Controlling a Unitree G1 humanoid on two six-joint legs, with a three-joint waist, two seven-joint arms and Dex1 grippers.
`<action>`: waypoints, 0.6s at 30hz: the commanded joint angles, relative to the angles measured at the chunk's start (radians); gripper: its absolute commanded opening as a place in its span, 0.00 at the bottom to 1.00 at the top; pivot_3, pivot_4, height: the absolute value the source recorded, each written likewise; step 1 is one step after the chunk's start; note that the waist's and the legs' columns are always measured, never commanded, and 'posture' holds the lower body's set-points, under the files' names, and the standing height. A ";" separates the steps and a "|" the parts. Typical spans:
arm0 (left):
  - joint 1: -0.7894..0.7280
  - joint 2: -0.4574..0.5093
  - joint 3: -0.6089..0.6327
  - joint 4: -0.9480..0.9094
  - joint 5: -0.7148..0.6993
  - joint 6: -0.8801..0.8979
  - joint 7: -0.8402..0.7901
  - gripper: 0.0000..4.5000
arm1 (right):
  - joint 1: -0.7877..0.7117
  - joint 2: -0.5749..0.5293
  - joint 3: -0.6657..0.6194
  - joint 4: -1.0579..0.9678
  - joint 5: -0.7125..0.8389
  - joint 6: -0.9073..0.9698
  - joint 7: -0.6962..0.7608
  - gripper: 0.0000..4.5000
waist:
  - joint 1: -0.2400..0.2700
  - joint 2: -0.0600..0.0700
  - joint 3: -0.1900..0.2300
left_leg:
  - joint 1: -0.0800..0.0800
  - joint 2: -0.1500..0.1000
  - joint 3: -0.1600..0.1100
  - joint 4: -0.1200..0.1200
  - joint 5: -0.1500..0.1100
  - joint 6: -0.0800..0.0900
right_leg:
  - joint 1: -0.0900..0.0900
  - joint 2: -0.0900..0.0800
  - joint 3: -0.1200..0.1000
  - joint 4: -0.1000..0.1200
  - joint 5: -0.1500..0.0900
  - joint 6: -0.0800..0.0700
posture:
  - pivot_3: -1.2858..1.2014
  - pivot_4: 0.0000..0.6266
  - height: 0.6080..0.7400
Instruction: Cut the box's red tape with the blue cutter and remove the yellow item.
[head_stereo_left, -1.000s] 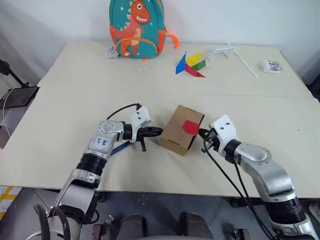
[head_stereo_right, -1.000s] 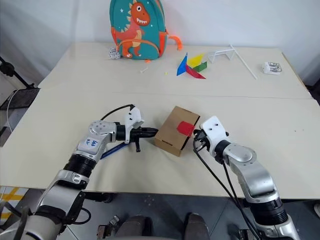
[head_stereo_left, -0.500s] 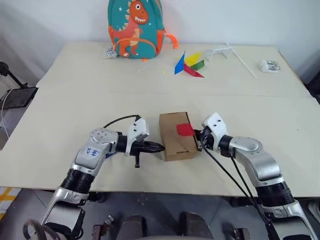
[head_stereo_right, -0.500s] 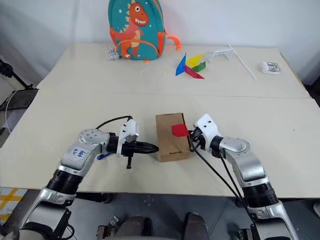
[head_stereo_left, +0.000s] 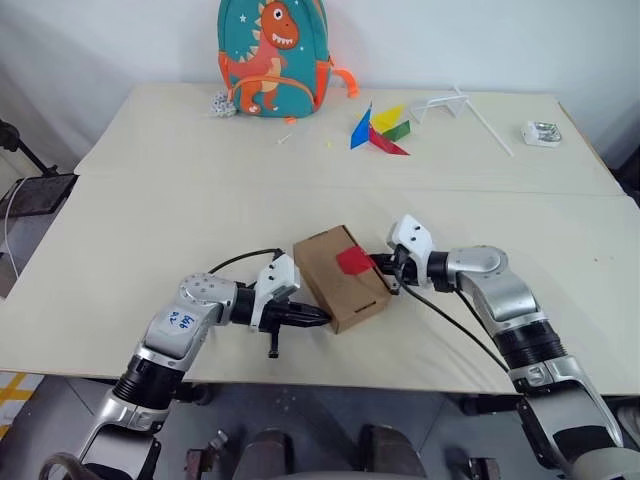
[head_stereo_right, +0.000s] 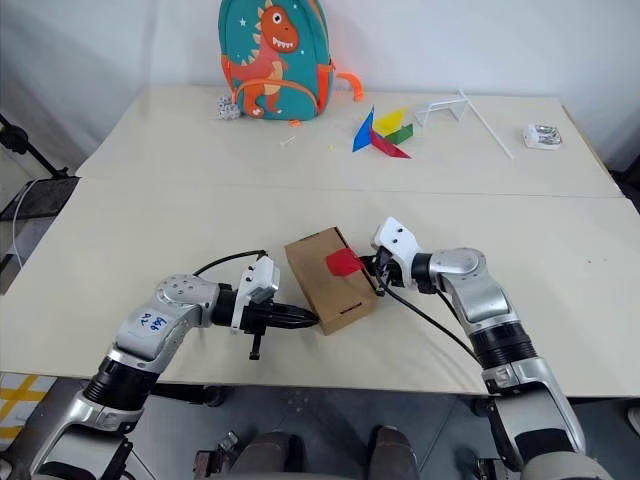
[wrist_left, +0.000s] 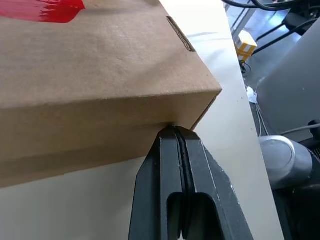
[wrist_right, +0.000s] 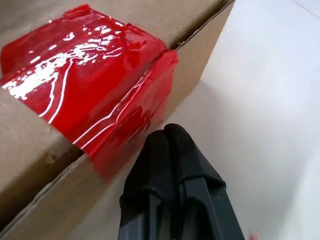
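L gripper was clenched on nothing, tips against the box near-left corner, forearm low over the table. R gripper was also clenched and empty, tips at the box edge just under the red tape, wrist bent inward. Vs 1 s ago: box was rotated on the table between the 2 grippers, L arm pulled back, R wrist swung left.

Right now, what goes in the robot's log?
left gripper: shut, at box corner | right gripper: shut, at red tape | tape uncut
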 joint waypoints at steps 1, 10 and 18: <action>-0.014 -0.012 -0.022 -0.025 0.004 -0.019 0.024 0.00 | -0.010 0.003 0.006 -0.050 0.002 -0.015 0.027 0.00 | 0.000 0.000 0.000 | 0.000 0.000 0.000 0.000 0.000 0.000 | 0.000 0.000 0.000 0.000 0.000 0.000 | 0.52 0.24 1.00; -0.047 0.125 0.133 -0.088 -0.146 -0.021 -0.106 0.00 | 0.036 -0.158 -0.089 -0.260 0.063 0.037 0.107 0.00 | 0.001 0.000 0.001 | -0.001 0.000 0.000 0.000 0.000 -0.001 | -0.001 0.000 0.000 0.000 0.000 0.000 | 0.52 0.24 1.00; -0.082 0.272 0.342 0.020 -0.264 0.077 -0.099 0.20 | 0.219 -0.238 -0.333 -0.371 0.301 0.075 0.177 0.00 | 0.002 0.000 0.001 | -0.001 0.000 -0.001 -0.002 0.000 0.000 | 0.000 0.000 -0.002 -0.002 0.000 0.000 | 0.52 0.24 1.00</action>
